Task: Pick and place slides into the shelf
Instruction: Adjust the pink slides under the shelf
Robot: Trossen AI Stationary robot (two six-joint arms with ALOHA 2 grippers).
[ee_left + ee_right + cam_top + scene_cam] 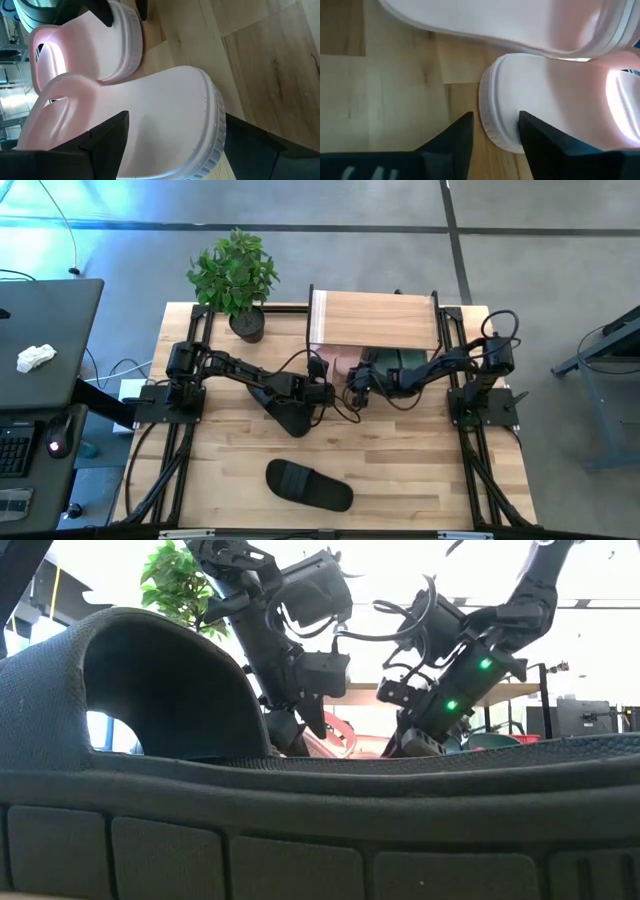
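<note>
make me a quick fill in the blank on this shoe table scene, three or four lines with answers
1. The lone slide on the table's near side is ____ in colour.
2. The left hand straddles a pale ____ slide.
3. The plant stands beside the ____ end of the shelf, as the high view shows it.
4. The right hand is at the sole edge of the other pink slide, over the ____ tabletop.

Missing words: black; pink; left; wooden
</note>
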